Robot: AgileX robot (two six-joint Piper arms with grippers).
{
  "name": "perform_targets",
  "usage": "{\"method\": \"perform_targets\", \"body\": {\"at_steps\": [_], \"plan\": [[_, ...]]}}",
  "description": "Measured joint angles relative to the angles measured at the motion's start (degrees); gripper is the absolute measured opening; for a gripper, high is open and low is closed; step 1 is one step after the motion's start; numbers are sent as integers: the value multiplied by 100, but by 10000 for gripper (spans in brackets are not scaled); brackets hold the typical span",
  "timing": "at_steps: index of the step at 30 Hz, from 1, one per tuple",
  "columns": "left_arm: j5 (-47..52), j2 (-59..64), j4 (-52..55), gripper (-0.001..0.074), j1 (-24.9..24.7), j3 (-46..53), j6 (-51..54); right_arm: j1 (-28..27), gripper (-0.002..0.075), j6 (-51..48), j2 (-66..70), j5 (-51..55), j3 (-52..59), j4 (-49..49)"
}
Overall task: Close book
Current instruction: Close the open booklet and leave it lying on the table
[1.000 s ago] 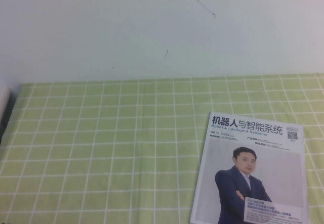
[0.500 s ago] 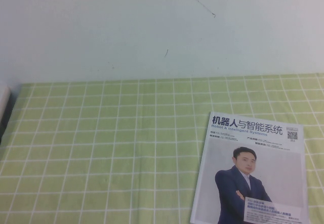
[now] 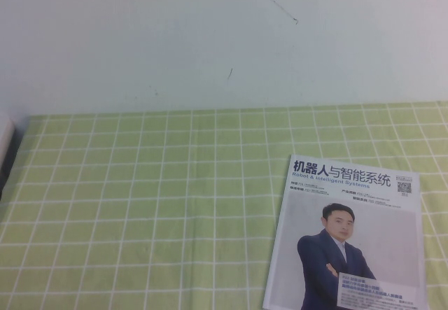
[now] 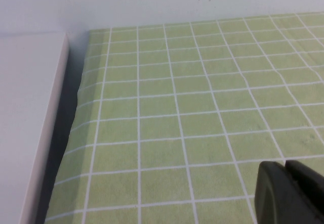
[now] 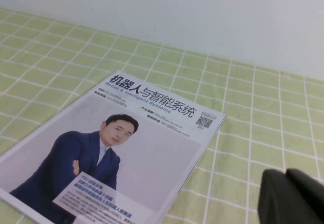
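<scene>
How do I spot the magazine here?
On the green checked tablecloth, the left tool hangs over bare cloth and the right tool near the magazine, at the robot's near right. It lies flat and closed, a suited man on its cover.

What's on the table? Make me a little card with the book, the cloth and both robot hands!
book: closed, cover up, lying flat on the cloth, on the robot's right
cloth: green with white checks
left gripper: shut, over bare cloth, holding nothing
right gripper: shut, over the cloth beside the book, not touching it
task: book already looks closed
</scene>
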Motion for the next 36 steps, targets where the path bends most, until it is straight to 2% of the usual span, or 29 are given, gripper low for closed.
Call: {"method": "perform_targets", "body": {"at_steps": [24, 31, 36], "plan": [[0, 0, 0, -4, 0, 0, 0, -50, -3, 0, 0, -49, 58, 0], [0, 0, 0, -4, 0, 0, 0, -996, -3, 0, -312, -802, 679, -13], [0, 0, 0, -4, 0, 0, 0, -1399, -3, 0, -339, -1693, 1457, -111]]}}
